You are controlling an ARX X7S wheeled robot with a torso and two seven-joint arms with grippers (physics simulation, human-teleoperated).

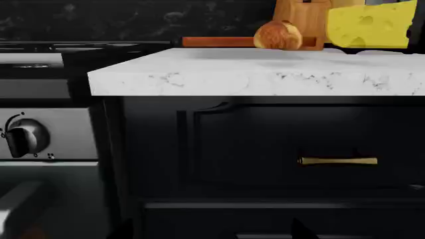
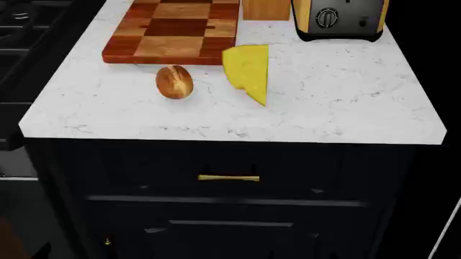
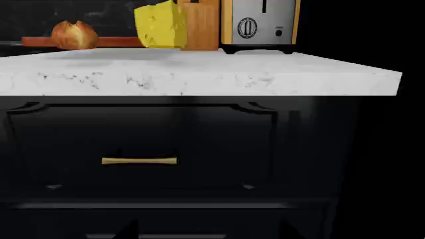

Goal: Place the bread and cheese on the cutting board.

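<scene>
The tips of both tools just show at the bottom edge; the head and wrist views show bread (image 2: 174,81) and cheese (image 2: 249,70) off the cutting board (image 2: 173,32).

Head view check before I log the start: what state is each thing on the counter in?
bread: on the countertop, off the board
cheese: flat on the countertop, beside the board's corner
cutting board: bare where visible
toaster: upright at the back
</scene>
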